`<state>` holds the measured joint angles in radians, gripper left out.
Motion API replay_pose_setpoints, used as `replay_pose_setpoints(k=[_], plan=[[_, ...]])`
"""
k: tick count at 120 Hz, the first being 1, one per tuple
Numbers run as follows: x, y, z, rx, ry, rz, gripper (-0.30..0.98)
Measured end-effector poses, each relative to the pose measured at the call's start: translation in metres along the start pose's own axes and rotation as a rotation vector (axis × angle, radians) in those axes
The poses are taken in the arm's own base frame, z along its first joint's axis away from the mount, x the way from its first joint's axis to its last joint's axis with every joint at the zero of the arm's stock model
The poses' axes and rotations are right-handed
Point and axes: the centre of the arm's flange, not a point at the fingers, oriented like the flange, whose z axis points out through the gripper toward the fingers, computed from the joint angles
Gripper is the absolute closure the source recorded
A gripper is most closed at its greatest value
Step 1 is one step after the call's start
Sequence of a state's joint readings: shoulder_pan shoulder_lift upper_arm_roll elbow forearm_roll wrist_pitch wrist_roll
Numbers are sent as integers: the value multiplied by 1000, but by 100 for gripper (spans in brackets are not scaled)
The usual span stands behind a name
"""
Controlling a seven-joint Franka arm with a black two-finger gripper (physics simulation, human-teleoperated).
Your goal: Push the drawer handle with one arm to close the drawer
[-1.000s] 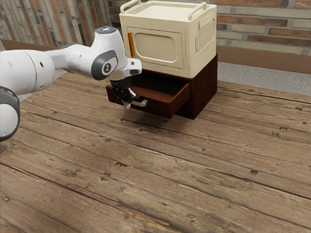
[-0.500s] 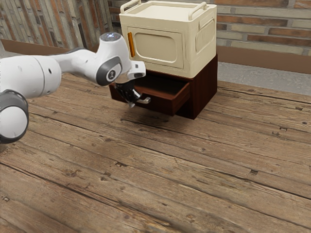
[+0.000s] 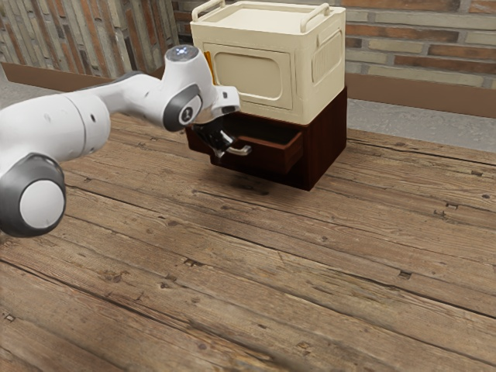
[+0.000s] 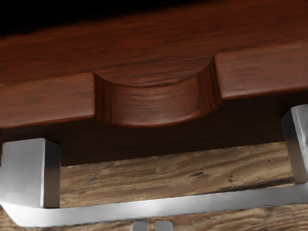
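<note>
Behind the cabinet (image 3: 328,143), noted brick walls (image 3: 418,35) in red-brown and buff, with a brown skirting (image 3: 449,93) along the base. Under and in front of the cabinet, recorded worn wooden planks (image 3: 256,271); beyond it, toward the exterior view's right, a grey strip (image 3: 418,120). On top of the cabinet, found a cream box (image 3: 252,76) with raised rails and an orange handle, partly hidden.

At the cabinet's front, logged the drawer (image 3: 271,163) as partly out, not closed, with its dark interior exposed. On the drawer's outer face, located the silver drawer handle (image 3: 246,150): a straight bar on two posts, beneath a curved notch in the wood. In the wrist view, observed the bar running across, over wood grain.

From the exterior view's left, traced the white arm (image 3: 58,124) to the cabinet's front, with the black gripper (image 3: 222,153) tilted down at the drawer handle. Cannot tell wide from narrow; cannot confirm contact.
</note>
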<state>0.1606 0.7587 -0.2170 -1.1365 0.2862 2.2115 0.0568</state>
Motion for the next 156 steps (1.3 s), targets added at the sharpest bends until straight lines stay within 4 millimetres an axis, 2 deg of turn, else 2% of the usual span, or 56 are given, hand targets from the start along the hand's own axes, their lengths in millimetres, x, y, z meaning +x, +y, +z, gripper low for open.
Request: replay_pose_setpoints(k=[26,47,82,101,146,156], plan=[[12,9,3,-2,28,3,79],[14,1,17,37,28,-3,79],[18,-2,23,44,69,-14,79],[22,7,32,49,103,-13,79],[30,5,34,76,186,-36,78],[31,10,36,72,198,-36,79]])
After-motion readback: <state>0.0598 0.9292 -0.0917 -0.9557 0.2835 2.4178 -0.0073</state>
